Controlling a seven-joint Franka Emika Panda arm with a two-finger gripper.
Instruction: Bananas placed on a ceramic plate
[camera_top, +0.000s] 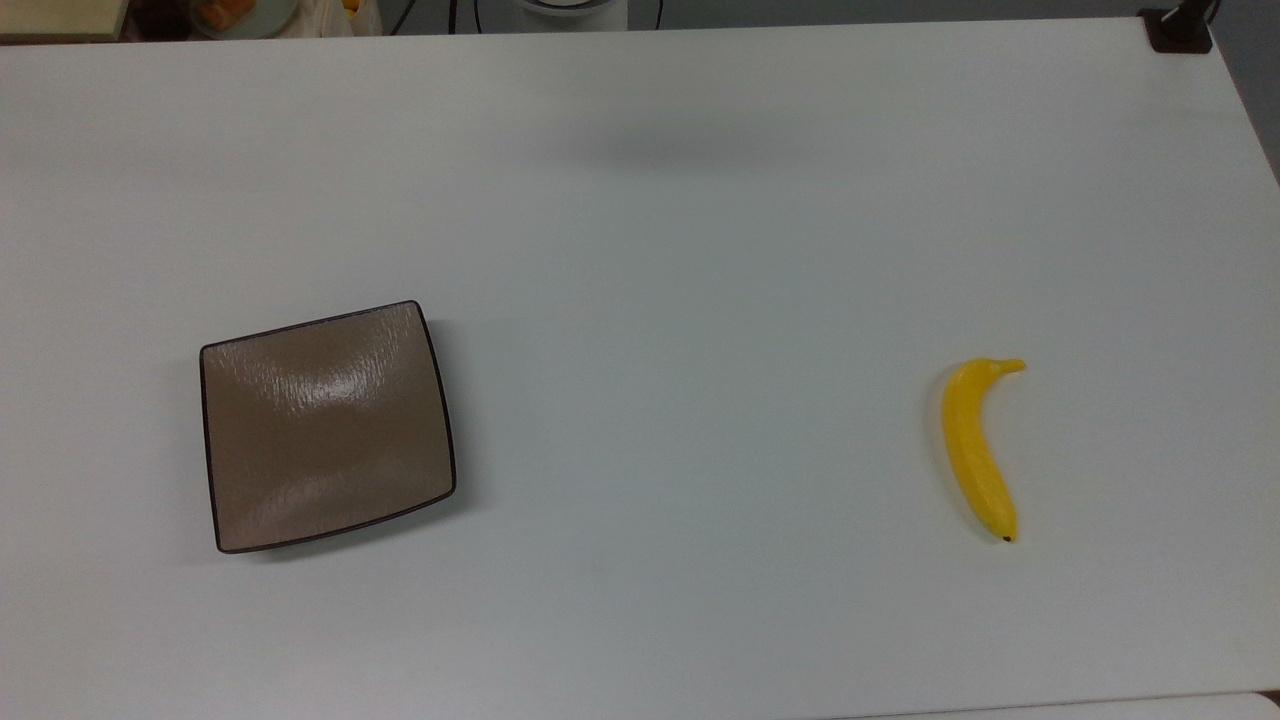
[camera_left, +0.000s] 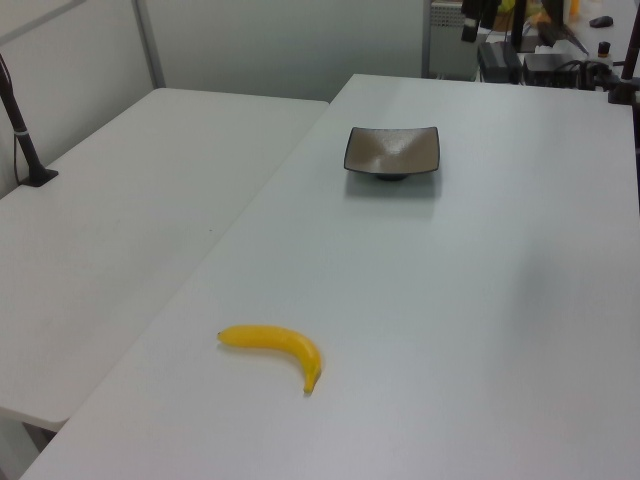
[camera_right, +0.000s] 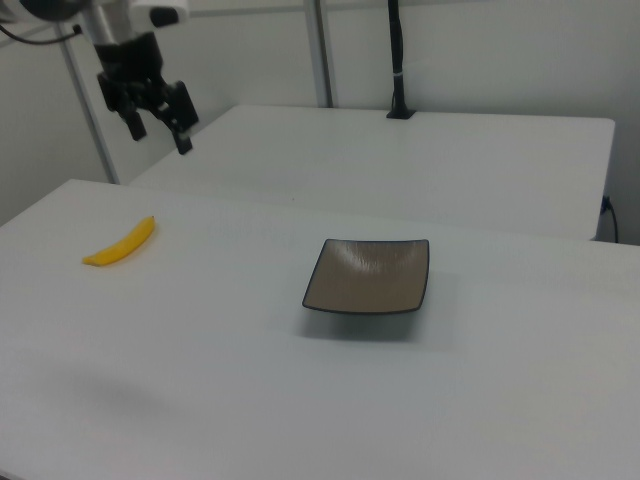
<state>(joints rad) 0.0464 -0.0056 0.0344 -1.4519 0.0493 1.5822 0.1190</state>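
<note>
A yellow banana (camera_top: 972, 450) lies flat on the white table at the top view's right, stem toward the far edge. It also lies near the left view's bottom as the banana (camera_left: 275, 342) and at the right view's left as the banana (camera_right: 122, 243). The square brown plate (camera_top: 325, 425) sits bare at the top view's left, far from the banana; it is also the plate (camera_left: 392, 150) and the plate (camera_right: 368, 275). My gripper (camera_right: 160, 130) hangs high in the right view's upper left, above and beyond the banana, open and holding nothing.
A second white table (camera_left: 130, 200) adjoins the work table. A black post on a clamp base (camera_right: 395, 60) stands on it, and another clamp (camera_top: 1180, 30) sits at the top view's upper right corner. Cables and equipment (camera_left: 540, 50) crowd the far end.
</note>
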